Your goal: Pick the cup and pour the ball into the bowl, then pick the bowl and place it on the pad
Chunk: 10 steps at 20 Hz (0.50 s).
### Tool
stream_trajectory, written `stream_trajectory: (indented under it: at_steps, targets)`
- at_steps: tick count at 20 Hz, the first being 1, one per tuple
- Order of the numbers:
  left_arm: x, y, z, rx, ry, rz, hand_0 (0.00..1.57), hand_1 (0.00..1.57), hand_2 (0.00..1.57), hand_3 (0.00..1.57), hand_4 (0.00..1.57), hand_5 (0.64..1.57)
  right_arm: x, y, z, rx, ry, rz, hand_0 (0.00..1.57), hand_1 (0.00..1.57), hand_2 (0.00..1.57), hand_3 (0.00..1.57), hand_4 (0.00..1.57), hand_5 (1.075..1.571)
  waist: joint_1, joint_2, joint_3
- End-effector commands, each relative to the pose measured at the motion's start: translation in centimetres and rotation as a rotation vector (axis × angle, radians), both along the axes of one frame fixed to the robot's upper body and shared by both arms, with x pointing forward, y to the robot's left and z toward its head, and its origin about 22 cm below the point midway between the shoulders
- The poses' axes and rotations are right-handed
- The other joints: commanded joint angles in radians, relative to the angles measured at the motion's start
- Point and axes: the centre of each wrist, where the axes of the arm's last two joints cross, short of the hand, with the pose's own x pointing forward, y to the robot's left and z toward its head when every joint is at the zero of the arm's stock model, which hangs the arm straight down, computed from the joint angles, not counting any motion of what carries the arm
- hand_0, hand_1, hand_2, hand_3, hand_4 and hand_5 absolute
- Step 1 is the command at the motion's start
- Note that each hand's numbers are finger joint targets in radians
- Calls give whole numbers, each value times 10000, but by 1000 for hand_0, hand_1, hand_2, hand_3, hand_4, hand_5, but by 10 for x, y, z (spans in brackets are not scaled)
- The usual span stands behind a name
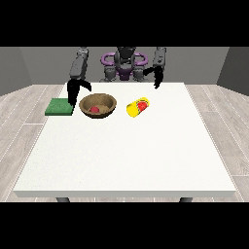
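The green pad (pixel 59 107) lies left of the wooden bowl (pixel 111 108). Above its right edge hangs the hand at the view's left (pixel 74 93); its finger spread cannot be made out. A red ball (pixel 95 110) sits inside the bowl. Right of the bowl the yellow cup (pixel 137 107) lies tipped over, something red on its side. Farther right, the hand at the view's right (pixel 157 78) hangs, fingers unreadable.

The bench (pixel 124 155) is plain white. The pad (pixel 59 107) is dark green, the bowl (pixel 98 105) brown with a red ball (pixel 94 110) inside. The cup (pixel 137 107) is yellow, red showing on its side. Both hands are black.
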Motion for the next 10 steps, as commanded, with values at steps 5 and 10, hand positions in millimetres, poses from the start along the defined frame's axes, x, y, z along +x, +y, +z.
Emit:
stream_trajectory:
  at_steps: [5,10]
  targets:
    - [-5,-6,38,40,-235,-259,0,0,0,0,945,1430,5,-13,-34,139,328,-255,0,0,0,0,393,1570,132,94,13]
    - [5,9,41,-59,-403,193,0,0,0,0,957,1430,4,11,-56,65,385,181,0,0,0,0,348,1571,-291,287,10]
